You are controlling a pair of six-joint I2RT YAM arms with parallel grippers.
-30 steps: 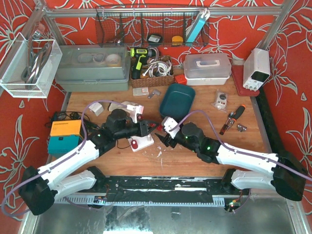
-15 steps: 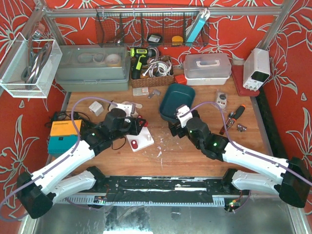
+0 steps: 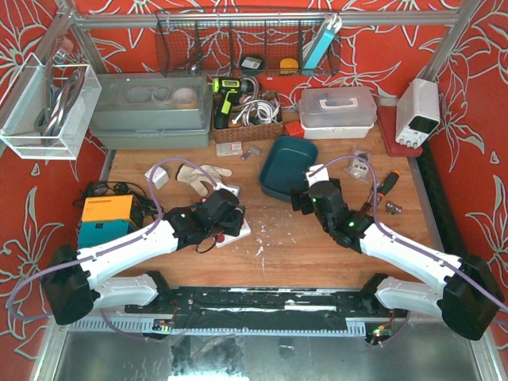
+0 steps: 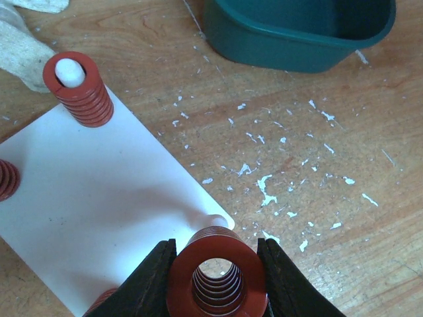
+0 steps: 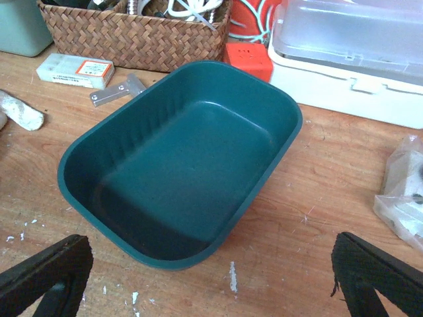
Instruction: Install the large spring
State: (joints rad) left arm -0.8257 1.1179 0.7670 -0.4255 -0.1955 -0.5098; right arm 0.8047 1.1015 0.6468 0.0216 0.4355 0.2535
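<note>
My left gripper (image 4: pixel 216 281) is shut on a large red spring (image 4: pixel 217 272), held end-on just above a white peg (image 4: pixel 215 222) at the near corner of the white base plate (image 4: pixel 99 218). Another red spring (image 4: pixel 78 89) sits on a peg at the plate's far corner, and parts of two more show at its left edge (image 4: pixel 6 179) and bottom edge. In the top view the left gripper (image 3: pixel 228 213) is over the plate (image 3: pixel 236 230). My right gripper (image 5: pixel 211 277) is open and empty, near the front edge of the empty teal bin (image 5: pixel 182 165); in the top view it (image 3: pixel 305 194) is beside the bin (image 3: pixel 288 165).
A wicker basket (image 5: pixel 132 33), a white lidded box (image 5: pixel 350 53), a small red block (image 5: pixel 246 59) and a label box (image 5: pixel 76 69) lie behind the bin. A plastic bag (image 5: pixel 403 198) is at right. A screwdriver (image 3: pixel 379 193) and an orange meter (image 3: pixel 105 214) are on the table.
My left gripper has moved down with the spring, onto the plate's corner. My right gripper has moved right and back, to the teal bin.
</note>
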